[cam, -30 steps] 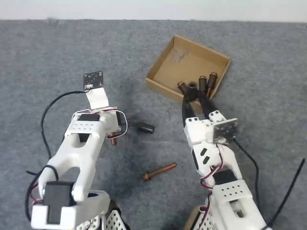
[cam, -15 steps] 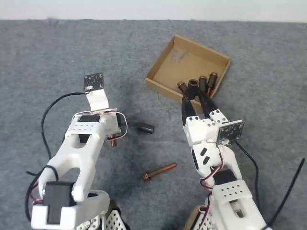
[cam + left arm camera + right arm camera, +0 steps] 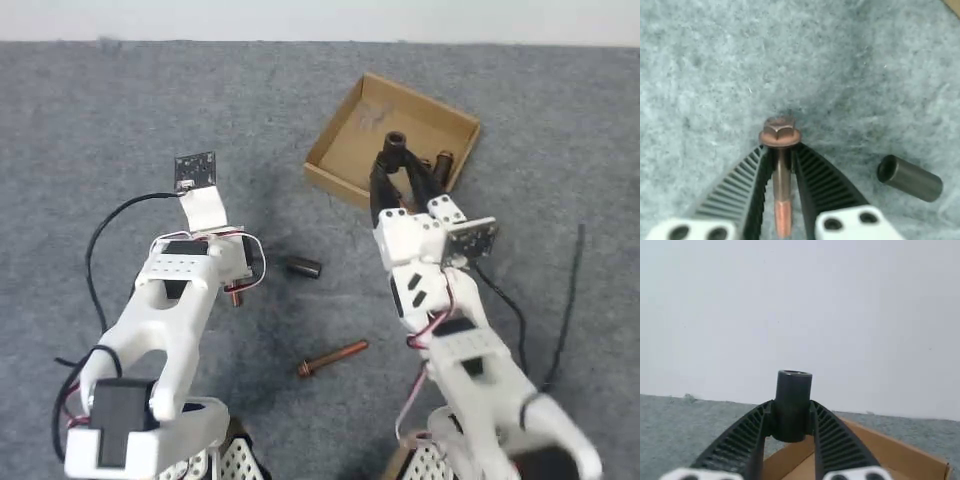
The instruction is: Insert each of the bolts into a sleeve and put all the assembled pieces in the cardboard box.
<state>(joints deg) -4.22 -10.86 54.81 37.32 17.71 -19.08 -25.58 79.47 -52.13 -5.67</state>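
My left gripper (image 3: 781, 151) is shut on a copper bolt (image 3: 781, 132), held just above the grey carpet; in the high view the bolt (image 3: 235, 294) pokes out beside the left arm. My right gripper (image 3: 398, 160) is shut on a black sleeve (image 3: 397, 143), raised over the near wall of the cardboard box (image 3: 365, 125); the sleeve (image 3: 794, 402) stands upright between the fingers. Two assembled pieces (image 3: 442, 160) lean in the box's near right corner. A loose sleeve (image 3: 305, 267) lies between the arms, also the dark tube (image 3: 910, 178) near the left gripper. A loose bolt (image 3: 332, 357) lies closer to the arm bases.
The carpet covers the whole table. A cable (image 3: 570, 300) runs along the right side, and another loops left of the left arm. The box wall (image 3: 900, 450) sits just below the right gripper. A pale wall rises behind the table.
The right gripper has risen and swung toward the box with the sleeve, its wrist tilting upward. The left arm and its bolt have stayed still.
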